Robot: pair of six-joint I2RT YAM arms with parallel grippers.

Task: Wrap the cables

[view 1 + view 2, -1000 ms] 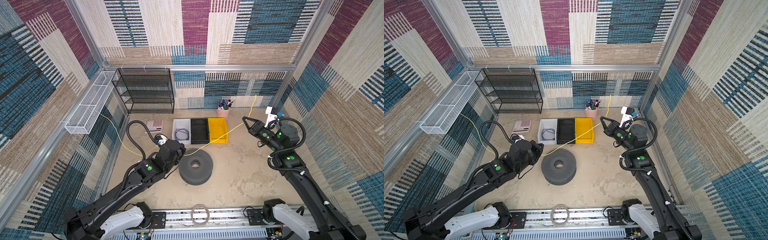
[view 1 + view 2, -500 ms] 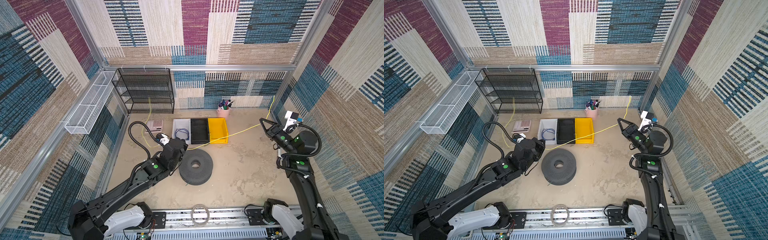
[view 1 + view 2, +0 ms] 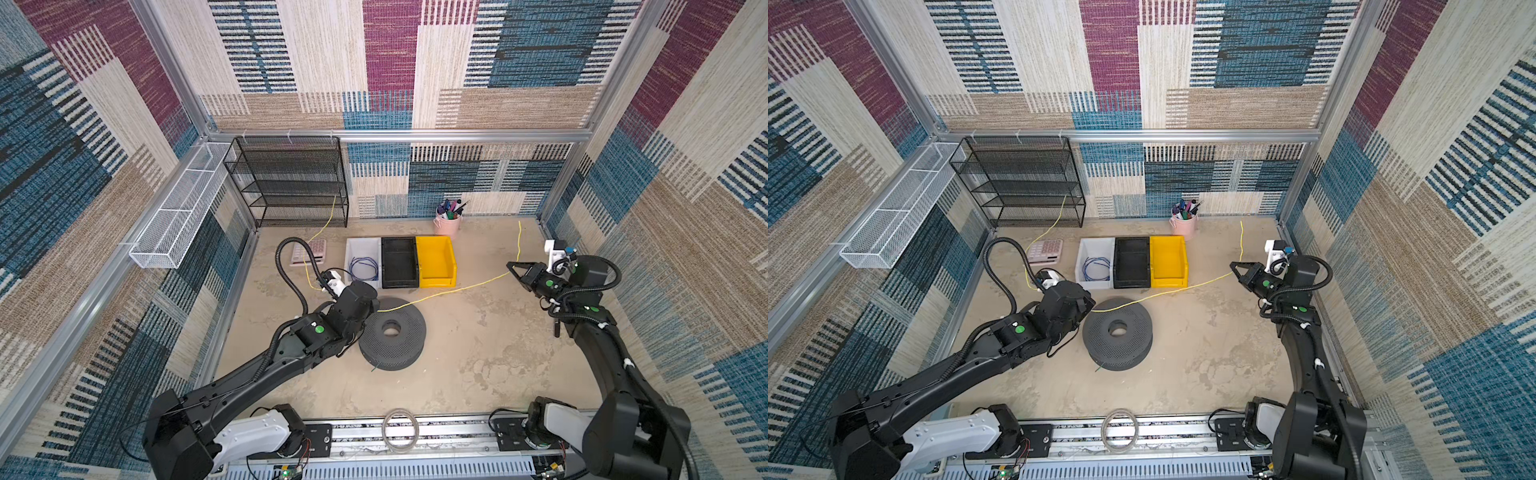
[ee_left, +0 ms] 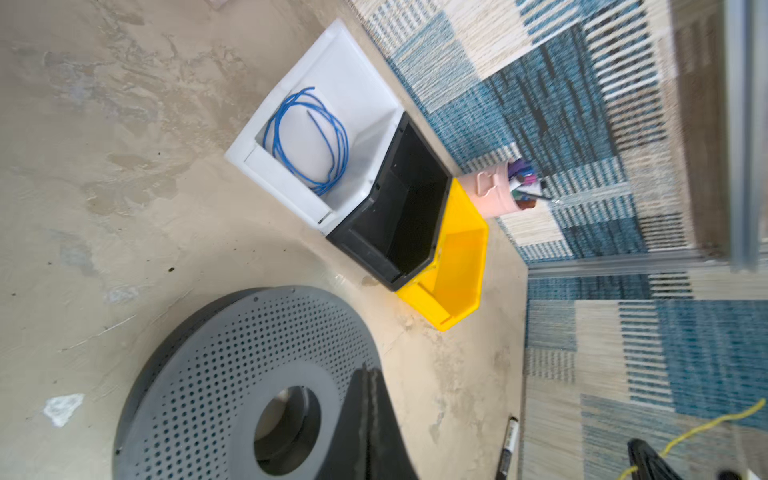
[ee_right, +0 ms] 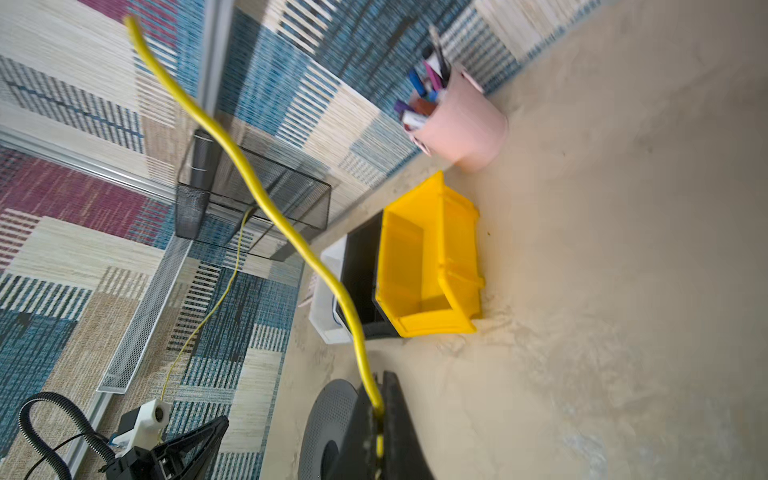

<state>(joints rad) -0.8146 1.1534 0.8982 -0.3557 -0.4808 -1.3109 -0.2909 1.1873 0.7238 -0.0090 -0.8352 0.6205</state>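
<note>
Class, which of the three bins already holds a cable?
The white bin, at the row's left end in both top views: a coiled blue cable lies inside. The black bin and yellow bin are empty.

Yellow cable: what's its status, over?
Left hand and right hand shut on yellow cable, stretched between them. Blue cable coiled in white bin. Grey reel beside left hand.

Beige tabletop (image 3: 478, 353) with grey perforated spool (image 3: 392, 328), white bin (image 3: 353, 249), black bin (image 3: 399, 262), yellow bin (image 3: 436, 259), pink cup (image 3: 449, 226), calculator (image 3: 318, 251)
</note>
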